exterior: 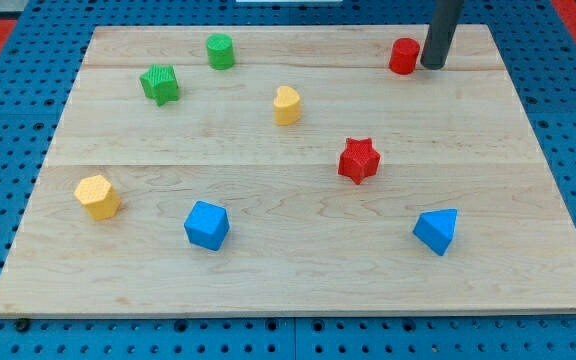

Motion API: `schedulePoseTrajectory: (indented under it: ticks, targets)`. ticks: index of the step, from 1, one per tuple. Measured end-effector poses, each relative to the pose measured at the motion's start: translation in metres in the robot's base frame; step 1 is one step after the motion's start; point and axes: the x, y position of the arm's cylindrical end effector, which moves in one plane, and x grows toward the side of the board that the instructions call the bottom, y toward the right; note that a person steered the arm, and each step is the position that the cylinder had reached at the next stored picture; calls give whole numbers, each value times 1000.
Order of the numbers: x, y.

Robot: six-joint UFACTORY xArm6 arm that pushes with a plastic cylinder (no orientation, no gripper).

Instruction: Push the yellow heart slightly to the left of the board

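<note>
Blue cube (206, 225), near edge, left of centre. Blue triangular block (437, 231), near right. Yellow hexagonal block (98, 196), near left. Red star (359, 160), right of centre. Yellow heart (286, 105), middle of the wooden board (298, 290), slightly far of centre. Green star (159, 84) and green cylinder (220, 51), far left. Red cylinder (403, 56), far right. My tip (432, 66), a plain rod end with nothing to open or close, stands just beside the red cylinder's right side, well apart from the yellow heart, which lies to its left and nearer.
</note>
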Motion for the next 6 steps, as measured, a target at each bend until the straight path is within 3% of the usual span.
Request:
schedulePoseTrajectory:
  ticks: [2,4,5,6]
  targets:
    - [-9,34]
    - [-48,-4]
    - [-34,14]
    - [13,50]
